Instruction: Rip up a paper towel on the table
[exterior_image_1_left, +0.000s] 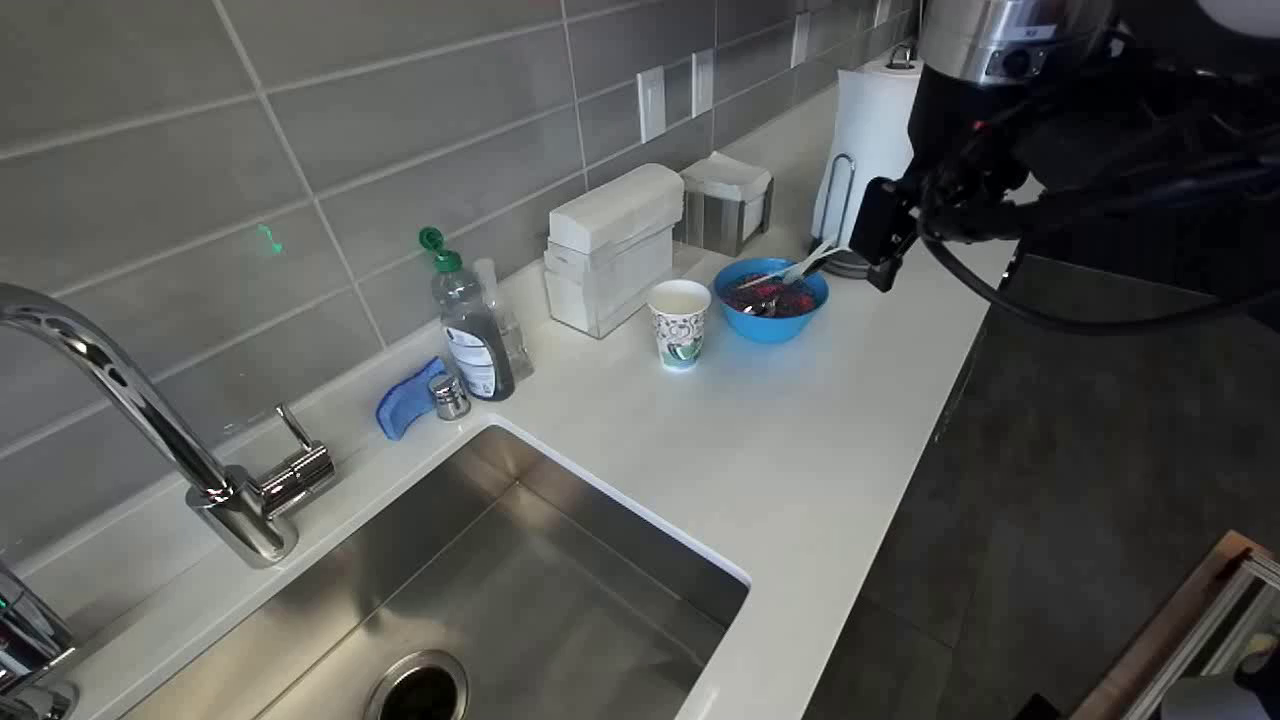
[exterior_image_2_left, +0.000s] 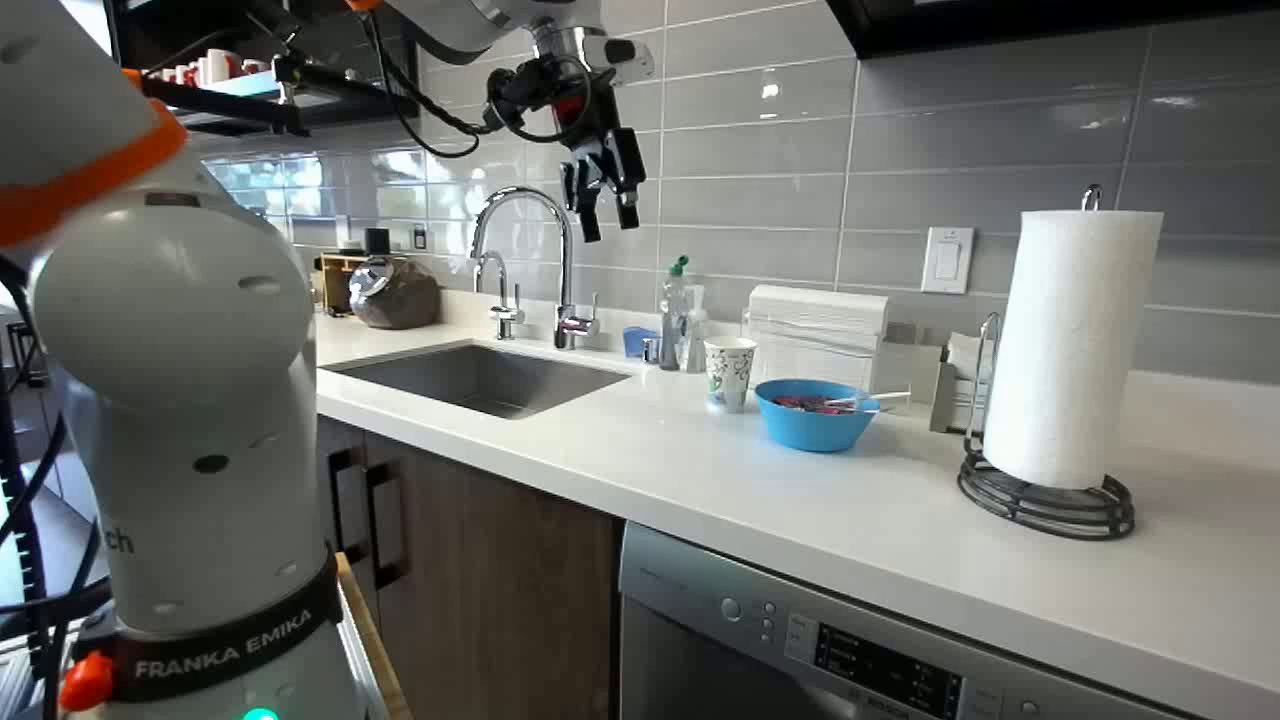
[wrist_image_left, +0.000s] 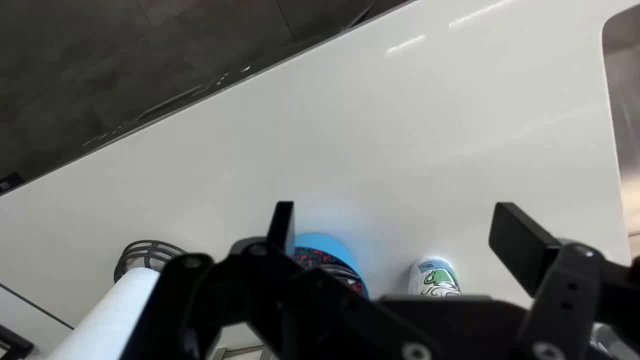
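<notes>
Above the bench (exterior_image_2_left: 650, 450), I see the tool (wrist_image_left: 397, 222), jaws wide, holding nothing. The paper towel (exterior_image_2_left: 1075, 340) stands rolled on its holder (exterior_image_2_left: 1045, 497); probably light, soft, easily torn, so pinch the outer edge.

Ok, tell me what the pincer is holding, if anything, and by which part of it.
Nothing is held: the pincer stands open, its fingers wide apart with no object gripped between them. The paper towel roll stands clear of it.

Kitchen: steel sink (exterior_image_1_left: 560, 600) in white countertop (exterior_image_1_left: 800, 430), faucet (exterior_image_2_left: 566, 275), soap bottle (exterior_image_1_left: 472, 340), built-in appliance (exterior_image_2_left: 745, 650) with control panel (exterior_image_2_left: 885, 668).
</notes>
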